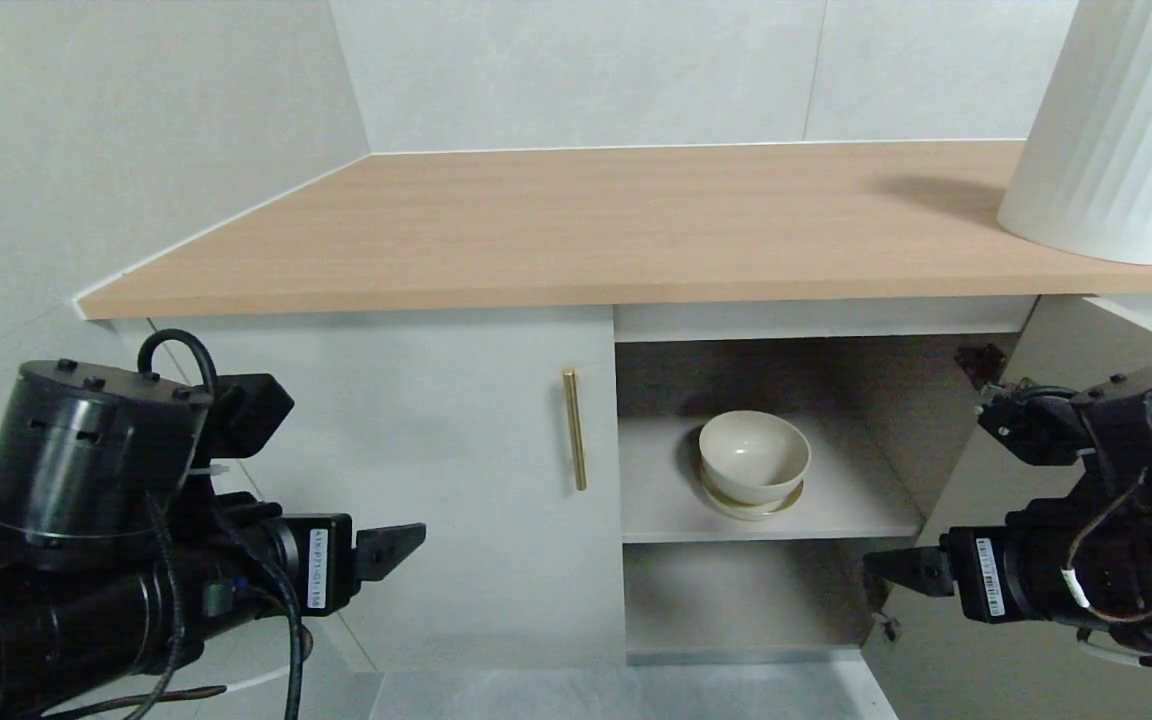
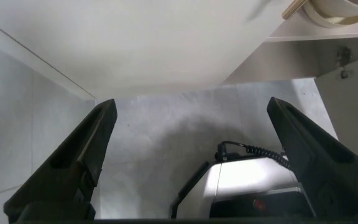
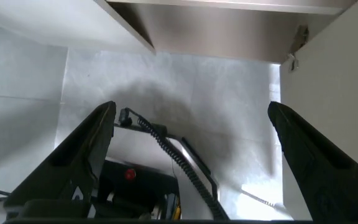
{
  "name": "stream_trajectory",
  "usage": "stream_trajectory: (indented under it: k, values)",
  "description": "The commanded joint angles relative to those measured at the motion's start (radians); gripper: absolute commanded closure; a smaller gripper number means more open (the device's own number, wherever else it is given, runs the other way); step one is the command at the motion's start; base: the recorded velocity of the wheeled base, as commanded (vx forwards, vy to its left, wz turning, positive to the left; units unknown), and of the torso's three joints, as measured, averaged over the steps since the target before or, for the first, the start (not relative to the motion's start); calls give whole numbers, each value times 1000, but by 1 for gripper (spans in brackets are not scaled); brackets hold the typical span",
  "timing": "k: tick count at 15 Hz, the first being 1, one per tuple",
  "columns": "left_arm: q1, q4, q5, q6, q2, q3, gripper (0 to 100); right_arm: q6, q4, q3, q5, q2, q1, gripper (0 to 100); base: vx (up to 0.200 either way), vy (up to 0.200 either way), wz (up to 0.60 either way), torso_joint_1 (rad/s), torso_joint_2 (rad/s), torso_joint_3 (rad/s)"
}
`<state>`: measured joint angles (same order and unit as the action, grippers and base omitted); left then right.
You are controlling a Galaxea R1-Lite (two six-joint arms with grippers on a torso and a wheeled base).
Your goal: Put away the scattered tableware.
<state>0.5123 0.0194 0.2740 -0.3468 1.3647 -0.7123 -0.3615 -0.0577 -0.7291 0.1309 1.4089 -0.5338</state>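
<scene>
Already the cream ceramic bowl sits on a pale, gold-rimmed saucer on the middle shelf of the grey cupboard, beside its open right door. My left pincer and right pincer both hang spread and empty, low before the cupboard, with the right one near that door. I judge that swinging the door carelessly could clip my right pincer, or jolt the shelf so the bowl slides off its saucer.
</scene>
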Motion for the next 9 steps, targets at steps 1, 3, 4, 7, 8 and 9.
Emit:
stream_trajectory:
  k: [1,3,4,7,8,9]
  values:
    - [2,-12,1,-1,47,-4,0,-1,1,10,0,-11,-6,0,0,0,0,0,0,0]
    - [5,-13,1,-1,57,-4,0,-1,1,11,-4,1,-6,0,-200,0,0,5,5,7]
    - [5,-13,1,-1,57,-4,0,-1,1,11,0,4,-6,0,-200,0,0,7,-2,-2]
    - [6,-13,1,-3,63,-2,0,1,-1,13,1,4,-8,0,-200,0,0,4,4,2]
    - [6,-13,1,-3,63,-2,0,1,-1,13,1,5,-6,0,-200,0,0,7,7,-7]
    - [6,-13,1,-3,63,-2,0,1,-1,13,3,5,-6,0,-200,0,0,2,-2,2]
